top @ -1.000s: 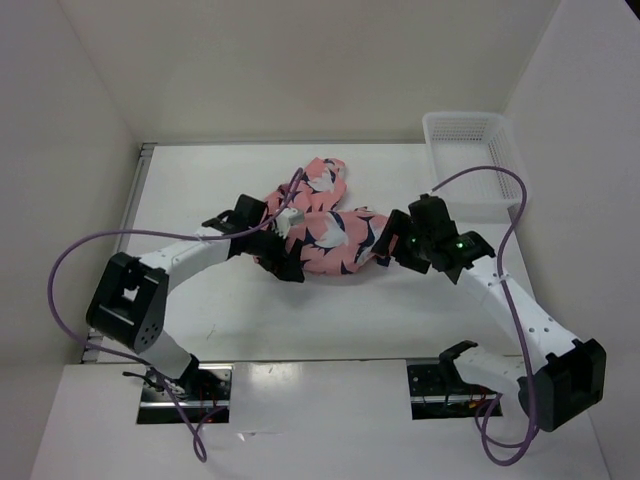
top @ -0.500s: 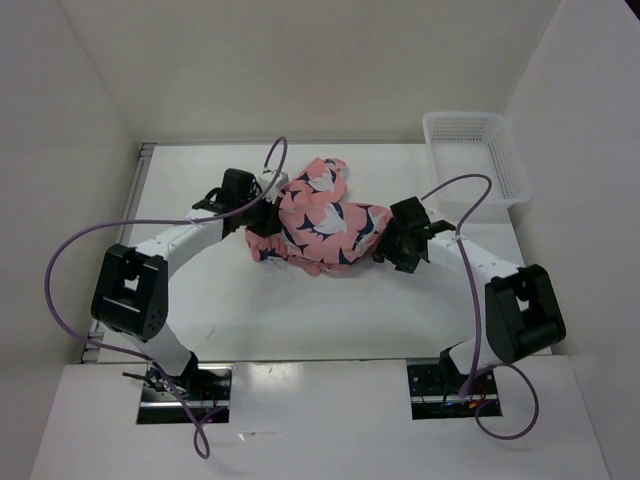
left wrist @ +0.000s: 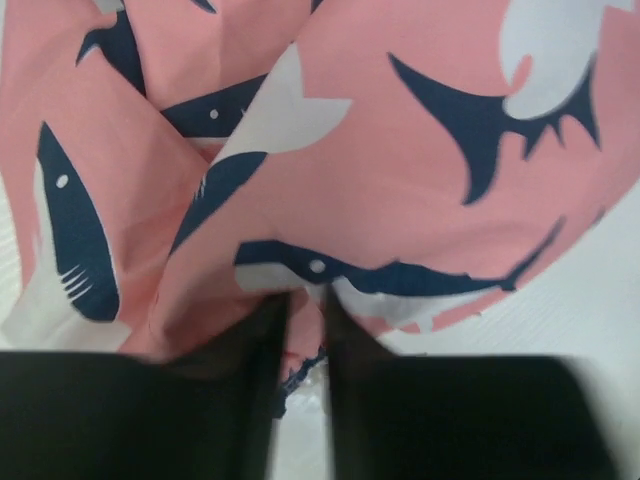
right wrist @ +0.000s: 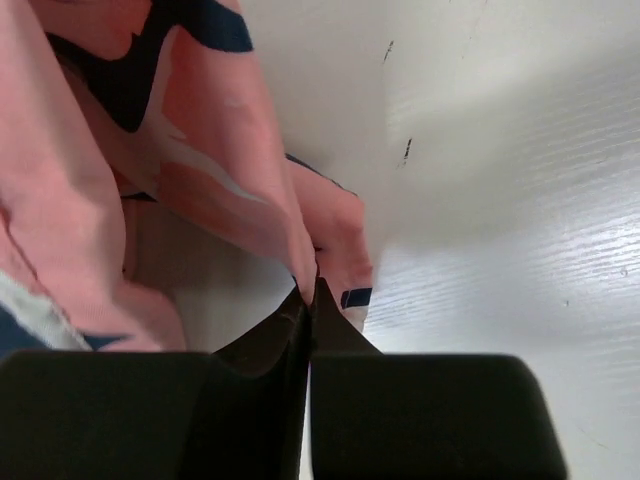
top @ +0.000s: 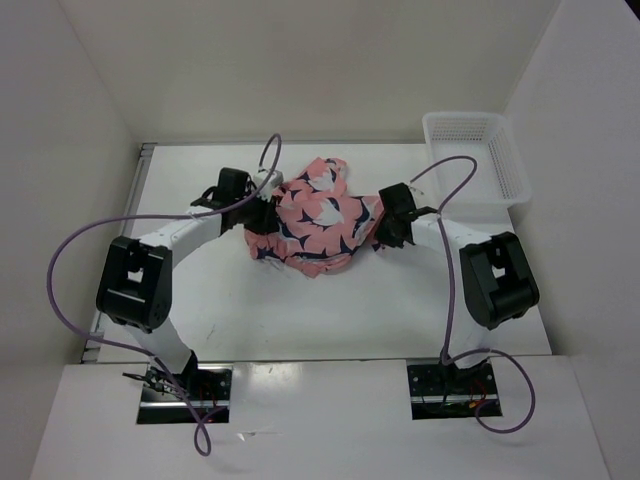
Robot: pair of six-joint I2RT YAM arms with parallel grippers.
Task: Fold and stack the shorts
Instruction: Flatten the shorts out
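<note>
Landmark: I place everything against the white mesh basket [top: 470, 165], which sits at the far right corner of the table [top: 300, 310].

Shorts: the shorts [top: 318, 218] are bunched in a rumpled heap on the table, left of the basket and a little nearer to me than it, clear of its wall. One lobe of cloth pokes out on the heap's far side. I see no neat fold in it.

Right gripper: my right gripper [top: 382, 222] sits between the basket and the shorts, at the heap's basket-side edge. On the right wrist camera the fingers [right wrist: 260, 350] are pressed together, and a pink fold of the shorts [right wrist: 150, 180] is pinched at their tips [right wrist: 308, 310]. The cloth hangs from that pinch, with bare table [right wrist: 520, 200] beside it.

Left gripper: my left gripper [top: 262, 208] is at the side of the heap turned away from the basket, touching the cloth. On the left wrist camera the two dark fingers [left wrist: 255, 370] stand close together with only a narrow slit between them, and the hem of the shorts [left wrist: 400, 180] runs down into that slit [left wrist: 303, 330]. I read that as the fingers still closing at the cloth edge, not yet a pinch.

Print: from close up the navy and white shapes look like sharks on the salmon-pink ground.

Arms: both reach inward towards the heap from either side, the right one from the basket's side.

Cables: a purple cable [top: 75, 250] loops off each arm; the right arm's arcs up close to the basket's near wall.
</note>
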